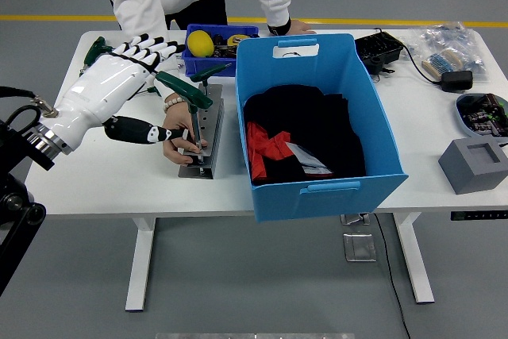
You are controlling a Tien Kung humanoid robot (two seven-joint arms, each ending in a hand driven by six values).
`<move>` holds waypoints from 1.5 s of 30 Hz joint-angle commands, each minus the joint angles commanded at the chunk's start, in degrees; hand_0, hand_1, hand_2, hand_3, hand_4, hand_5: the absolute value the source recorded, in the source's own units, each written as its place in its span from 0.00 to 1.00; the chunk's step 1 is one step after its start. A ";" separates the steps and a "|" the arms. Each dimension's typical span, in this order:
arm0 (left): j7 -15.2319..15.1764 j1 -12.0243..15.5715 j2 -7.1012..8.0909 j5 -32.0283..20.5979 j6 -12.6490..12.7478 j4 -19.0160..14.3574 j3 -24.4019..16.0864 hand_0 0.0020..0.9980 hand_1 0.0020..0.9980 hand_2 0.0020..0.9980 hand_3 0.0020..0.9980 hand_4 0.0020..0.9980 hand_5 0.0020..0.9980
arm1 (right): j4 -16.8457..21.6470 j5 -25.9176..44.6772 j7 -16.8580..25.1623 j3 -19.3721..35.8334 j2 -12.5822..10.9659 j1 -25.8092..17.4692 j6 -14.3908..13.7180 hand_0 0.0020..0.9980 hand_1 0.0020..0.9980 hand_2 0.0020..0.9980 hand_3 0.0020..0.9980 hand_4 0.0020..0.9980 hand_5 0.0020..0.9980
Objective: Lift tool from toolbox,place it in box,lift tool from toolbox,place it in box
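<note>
Standing in the grey toolbox [208,129], a green-handled tool [185,90] tilts.

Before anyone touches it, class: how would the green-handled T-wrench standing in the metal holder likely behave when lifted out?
The T-wrench looks rigid: a thin metal shaft under a moulded green grip. It probably slides straight up, since it stands in a hole of the metal holder. The holder might tip or drag along; the person's hand is steadying it. The left hand hovers open nearby.

Bright, even overhead light, soft shadows under the table [95,188], sharp focus throughout, no glare.
</note>
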 joint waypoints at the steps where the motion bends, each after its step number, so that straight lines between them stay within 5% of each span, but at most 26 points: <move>1: -0.12 -1.47 0.58 0.00 -0.16 0.81 1.47 1.00 1.00 1.00 1.00 1.00 0.31 | 0.00 -0.04 -0.02 0.02 0.00 0.01 0.00 0.63 0.63 0.69 0.55 0.81 0.64; 7: -0.72 -11.18 2.80 0.00 -0.23 9.22 10.53 1.00 1.00 1.00 1.00 1.00 0.32 | 0.00 0.28 -0.13 0.01 0.07 -0.03 -0.10 0.63 0.63 0.69 0.55 0.81 0.64; 16: -2.61 -20.17 5.45 0.00 2.39 20.02 19.93 1.00 0.99 1.00 0.96 1.00 0.32 | 0.00 0.88 -0.15 -0.36 0.07 0.17 -0.23 0.63 0.63 0.69 0.55 0.81 0.64; 17: -2.91 -20.98 5.79 0.00 2.71 21.10 21.03 0.96 0.84 0.84 0.87 1.00 0.32 | 0.00 1.02 -0.14 -0.44 0.07 0.17 -0.25 0.63 0.63 0.69 0.55 0.81 0.64; 27: -5.33 -26.00 7.06 0.00 6.72 28.02 29.19 0.89 0.76 0.75 0.80 1.00 0.32 | 0.00 0.80 -0.18 -0.49 0.16 -0.07 -0.26 0.63 0.63 0.69 0.55 0.81 0.64; 28: -5.45 -26.37 7.02 0.00 6.96 28.57 29.75 0.89 0.76 0.75 0.80 1.00 0.32 | 0.00 0.76 -0.19 -0.49 0.18 -0.11 -0.25 0.63 0.63 0.69 0.55 0.81 0.64; 29: -5.53 -26.78 6.93 0.00 7.10 29.23 30.27 0.80 0.62 0.62 0.73 1.00 0.32 | 0.00 0.77 -0.20 -0.53 0.20 -0.16 -0.24 0.63 0.63 0.69 0.55 0.81 0.64; 34: -5.95 -28.07 6.31 -1.14 7.91 31.34 31.25 0.80 0.62 0.62 0.73 1.00 0.32 | 0.00 0.89 -0.21 -0.59 0.28 -0.30 -0.26 0.63 0.63 0.69 0.55 0.81 0.64; 35: -6.01 -28.32 6.17 -1.37 8.00 31.65 31.38 0.68 0.50 0.52 0.65 1.00 0.32 | 0.00 0.90 -0.22 -0.58 0.28 -0.30 -0.27 0.63 0.63 0.69 0.55 0.81 0.64; 40: -6.31 -29.72 5.47 -2.02 8.26 32.82 32.62 0.68 0.50 0.52 0.65 1.00 0.32 | 0.00 1.24 -0.17 -0.96 0.28 -0.26 -0.30 0.63 0.63 0.69 0.55 0.81 0.64; 41: -6.41 -30.00 5.30 -2.21 8.38 33.13 32.92 0.58 0.40 0.41 0.57 1.00 0.32 | 0.00 1.33 -0.15 -1.06 0.26 -0.24 -0.30 0.63 0.63 0.69 0.55 0.81 0.64; 45: -6.66 -30.98 4.86 -2.78 8.60 34.11 33.89 0.58 0.40 0.41 0.57 1.00 0.32 | 0.00 1.65 -0.10 -1.39 0.23 -0.11 -0.34 0.63 0.63 0.69 0.55 0.81 0.64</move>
